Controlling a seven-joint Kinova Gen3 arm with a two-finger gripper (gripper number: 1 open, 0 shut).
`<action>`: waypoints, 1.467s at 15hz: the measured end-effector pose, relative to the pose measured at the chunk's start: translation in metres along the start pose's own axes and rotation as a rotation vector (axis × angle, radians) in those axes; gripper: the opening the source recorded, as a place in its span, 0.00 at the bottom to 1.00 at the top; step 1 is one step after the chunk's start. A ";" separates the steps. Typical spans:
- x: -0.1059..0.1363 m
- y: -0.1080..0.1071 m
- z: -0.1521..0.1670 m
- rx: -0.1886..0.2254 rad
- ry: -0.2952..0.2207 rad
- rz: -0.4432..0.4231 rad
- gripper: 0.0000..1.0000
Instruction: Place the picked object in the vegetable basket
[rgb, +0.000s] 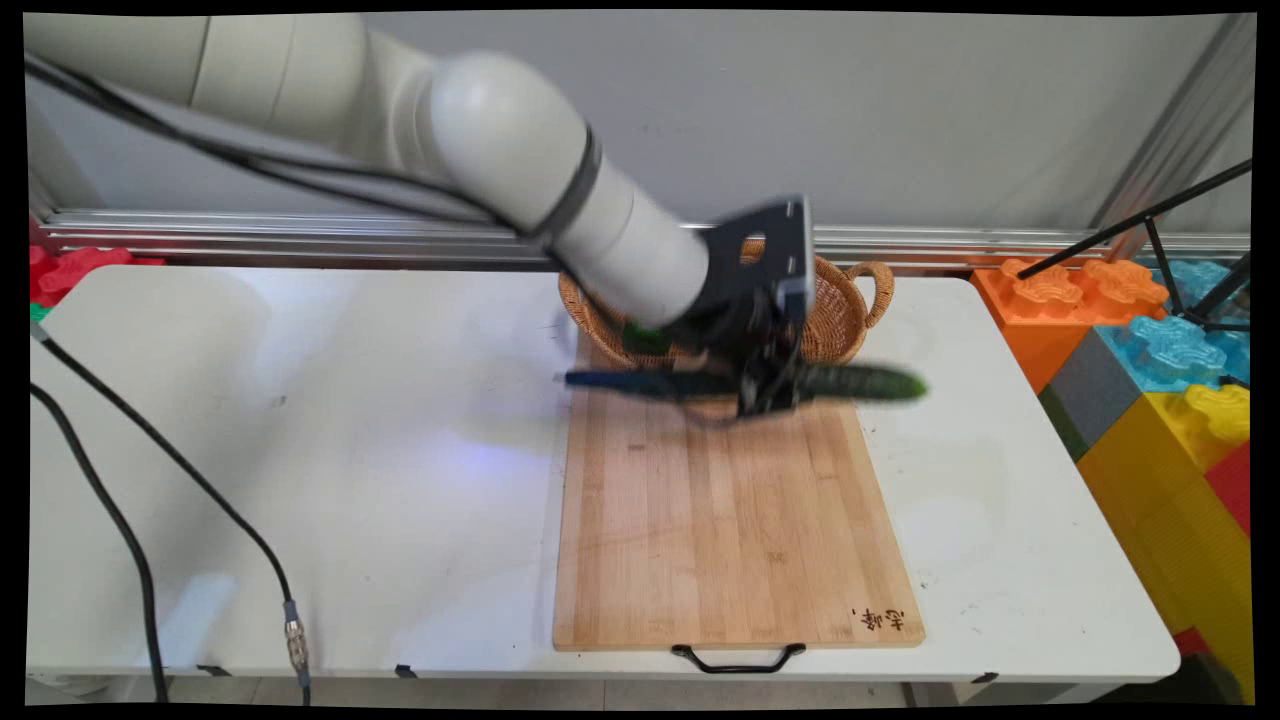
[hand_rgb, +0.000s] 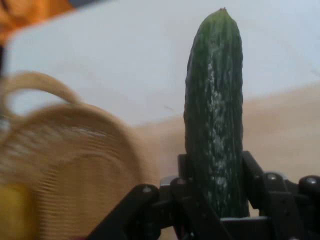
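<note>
A long dark green cucumber (rgb: 865, 383) (hand_rgb: 215, 110) is held level in my gripper (rgb: 770, 395) (hand_rgb: 215, 200), whose fingers are shut around its middle. It hangs a little above the far end of the wooden cutting board (rgb: 730, 520), just in front of the wicker basket (rgb: 835, 315) (hand_rgb: 65, 165). The cucumber's tip points toward the table's right side. A yellow thing (hand_rgb: 12, 210) shows inside the basket in the hand view.
The white table (rgb: 300, 450) carries the board and the basket. Big coloured toy blocks (rgb: 1150, 340) stand off the right end. Black cables (rgb: 150, 480) hang across the table's left side. A black tripod leg (rgb: 1150, 225) slants at the upper right.
</note>
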 end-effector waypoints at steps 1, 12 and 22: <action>0.003 -0.015 -0.002 0.034 0.021 -0.002 0.00; -0.034 -0.091 0.067 0.162 0.088 -0.217 0.00; -0.044 -0.099 0.105 0.153 0.103 -0.269 1.00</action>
